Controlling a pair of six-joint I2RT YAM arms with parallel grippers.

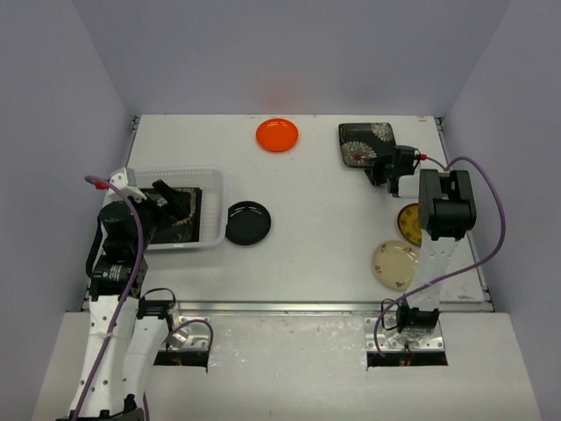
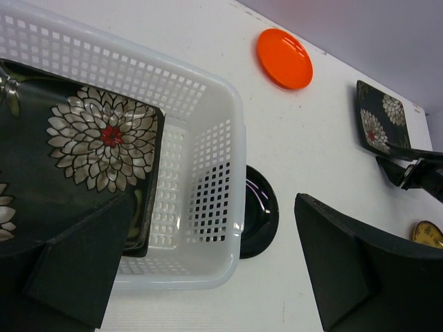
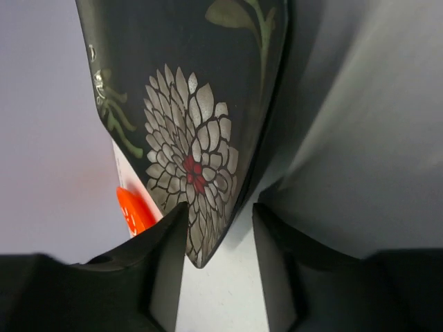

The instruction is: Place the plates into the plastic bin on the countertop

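**Well, right gripper at a floral plate's corner**

Leftmost, I see the left gripper (image 1: 173,203) hanging over the plastic bin (image 1: 210,180), fingers wide apart, with a black floral plate (image 2: 97,138) lying inside. A round black plate (image 1: 248,222) sits on the bench (image 1: 324,210) just beside the bin's right wall. Far right, the right gripper (image 1: 379,168) straddles the corner of a second floral plate (image 1: 364,140); I cannot tell whether it clamps.

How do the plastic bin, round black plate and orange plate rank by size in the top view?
1. plastic bin, clearly largest.
2. round black plate and orange plate: nearly alike; orange lies farther away, so unranked.
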